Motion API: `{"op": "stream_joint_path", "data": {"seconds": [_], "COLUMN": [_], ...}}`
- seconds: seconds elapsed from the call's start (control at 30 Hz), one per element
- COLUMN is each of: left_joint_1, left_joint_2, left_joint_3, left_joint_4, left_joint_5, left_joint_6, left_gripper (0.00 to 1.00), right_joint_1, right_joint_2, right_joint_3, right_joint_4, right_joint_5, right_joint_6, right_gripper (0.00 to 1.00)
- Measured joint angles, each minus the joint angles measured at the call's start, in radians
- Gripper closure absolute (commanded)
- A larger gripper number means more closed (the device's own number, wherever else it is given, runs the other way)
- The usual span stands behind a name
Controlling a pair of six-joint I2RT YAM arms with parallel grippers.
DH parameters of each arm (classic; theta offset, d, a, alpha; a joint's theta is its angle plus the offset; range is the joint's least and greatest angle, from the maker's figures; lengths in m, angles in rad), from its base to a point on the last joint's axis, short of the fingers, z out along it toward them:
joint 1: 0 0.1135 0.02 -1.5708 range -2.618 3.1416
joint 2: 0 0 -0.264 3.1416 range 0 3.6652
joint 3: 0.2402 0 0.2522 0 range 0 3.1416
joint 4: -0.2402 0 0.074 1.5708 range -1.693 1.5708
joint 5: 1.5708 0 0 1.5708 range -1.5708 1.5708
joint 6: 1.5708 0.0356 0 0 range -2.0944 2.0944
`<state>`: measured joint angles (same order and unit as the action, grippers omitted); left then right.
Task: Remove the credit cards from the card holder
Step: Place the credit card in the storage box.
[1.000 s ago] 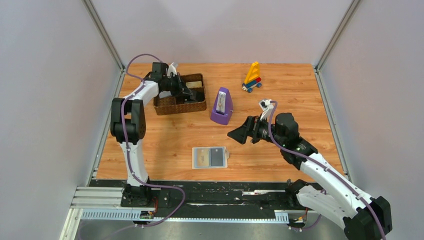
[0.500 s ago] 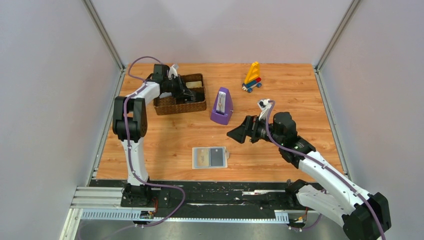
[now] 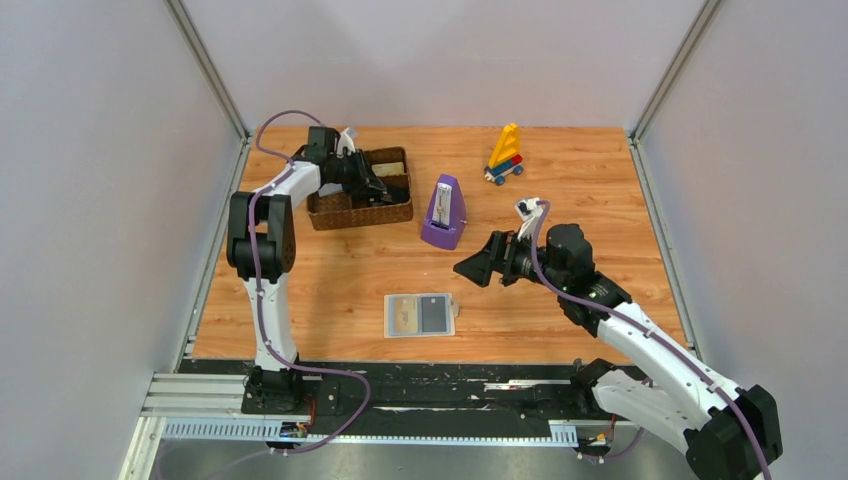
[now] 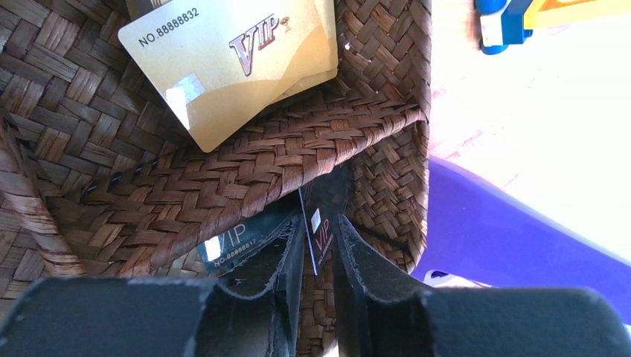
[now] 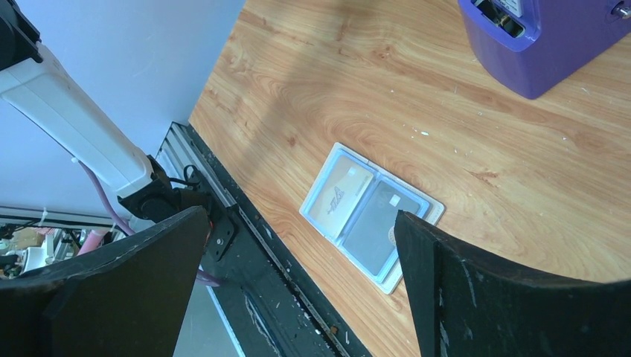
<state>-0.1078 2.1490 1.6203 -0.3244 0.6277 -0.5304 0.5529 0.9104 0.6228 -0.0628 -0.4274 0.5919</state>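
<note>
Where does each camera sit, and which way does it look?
Top external: above and behind, looking down on the wooden table; left arm and right arm show.
Left wrist: on the left arm, looking into the brown woven tray; the left claw is opening around a black card.
Right wrist: on the right arm, looking down at the light-blue card holder, framed by the open right claw.
Shared: top and right wrist both show the card holder and the purple pyramid-shaped metronome.
</note>
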Motion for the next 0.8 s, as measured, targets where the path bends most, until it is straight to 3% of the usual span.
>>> {"op": "stream_joint_path", "data": {"seconds": [0.8], "left_joint_1": [0.0], "left_joint_2": [0.007], "left_joint_3": [0.084], "left_joint_4": [-0.142], "left_joint_5": [-0.059], "left_joint_6": [0.061], "left_gripper": [0.63], "right_joint_1": [0.0], "right_joint_2": [0.072], "right_joint_3": [0.026], "right_joint_4": [-0.062], "right_joint_5": [0.072], "right_joint_6": [-0.042], "right_gripper": [0.02]}}
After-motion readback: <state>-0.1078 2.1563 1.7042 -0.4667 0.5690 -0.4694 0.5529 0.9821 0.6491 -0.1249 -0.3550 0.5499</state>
